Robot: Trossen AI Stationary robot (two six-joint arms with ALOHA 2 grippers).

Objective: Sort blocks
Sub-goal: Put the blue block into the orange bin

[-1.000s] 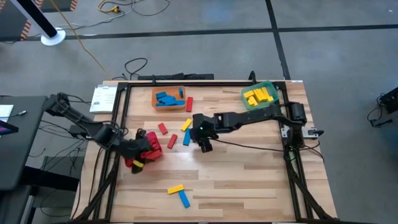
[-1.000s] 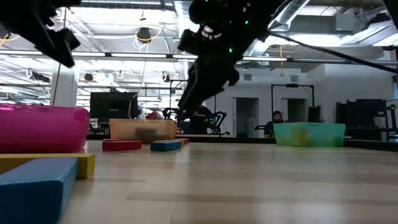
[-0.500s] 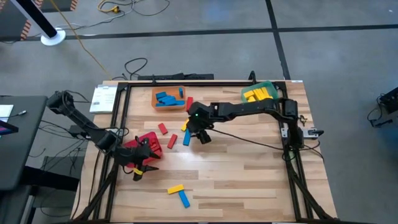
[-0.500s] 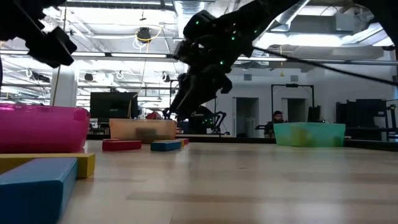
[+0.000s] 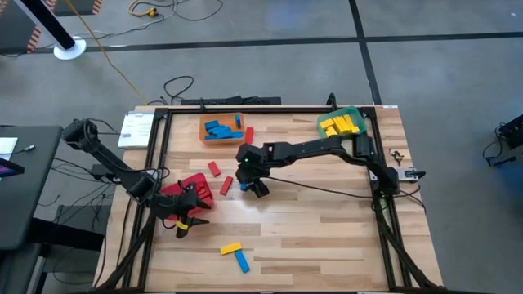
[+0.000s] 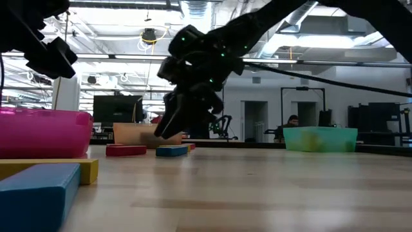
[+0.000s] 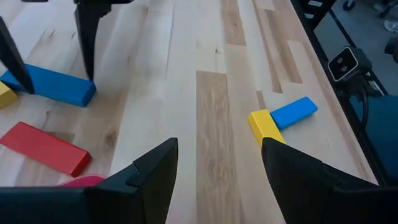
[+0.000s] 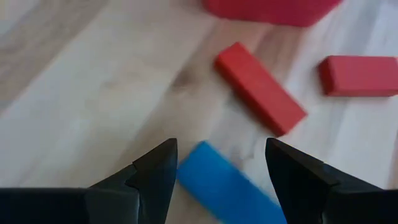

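Observation:
Red, blue and yellow blocks lie flat on the wooden table. My right gripper [image 5: 250, 186] stands open, slanting down over a blue block [image 8: 227, 186] in the middle of the table; the block shows between its fingers, and I see no touch. Two red blocks [image 8: 260, 87] lie just left of it, and a yellow block [image 5: 243, 163] lies beside it. My left gripper [image 7: 217, 180] is open with nothing in it, just near of the red bin [image 5: 194, 189] at the table's left. A yellow block [image 7: 266, 124] and a blue block [image 7: 293, 113] lie together near the front edge.
An orange bin [image 5: 221, 128] with blue blocks stands at the far left-centre, with a red block [image 5: 249, 136] beside it. A green bin [image 5: 341, 125] with yellow blocks stands at the far right. The right half of the table is bare wood.
My right gripper has gone toward the table's left edge and down, tipping steeper, until it stands over the blue block. My left gripper has moved from over the red bin toward the near edge and a little down. No block has moved.

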